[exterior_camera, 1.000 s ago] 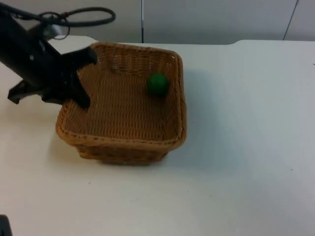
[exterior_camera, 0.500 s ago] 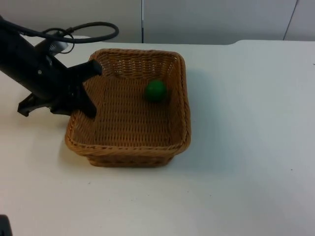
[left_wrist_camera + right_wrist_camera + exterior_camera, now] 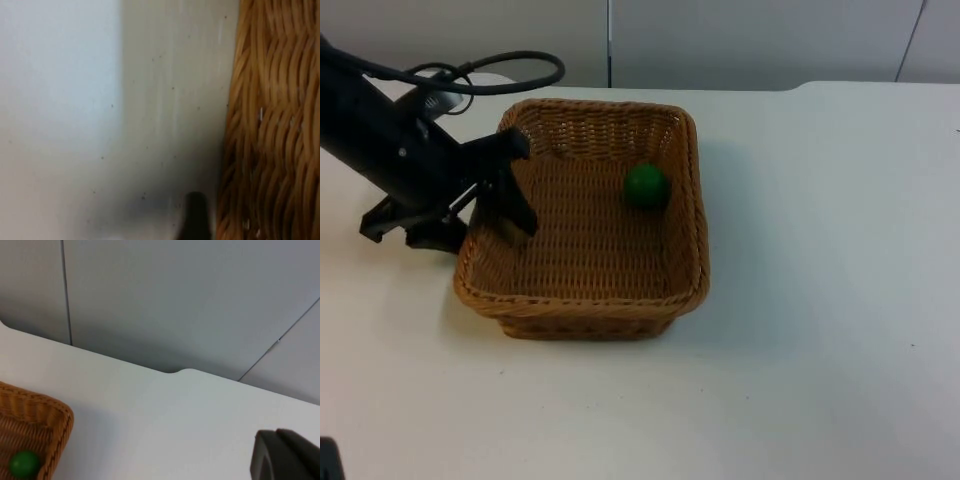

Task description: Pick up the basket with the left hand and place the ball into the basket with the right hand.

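Although the left gripper straddles the left wall of the basket, we cannot tell whether its fingers are pressed onto the wicker or standing slightly apart; one dark finger reaches inside over the wall, the other sits outside on the table side. In the left wrist view a black fingertip stands just beside the outer weave of the basket, very close, contact uncertain. We judge the basket light and fairly stiff, its woven wall giving a little under a pinch, its rough weave unlikely to slip; the rim of the left wall is the natural place to hold, though a one-sided grip would let the far side sag. The ball lies inside the basket, near the right wall toward the far end, small, smooth and free to roll if the basket tips. The right wrist view also shows the ball inside the basket's corner, so the right gripper waits well off to the right. The basket's near outer wall hides part of its floor from us
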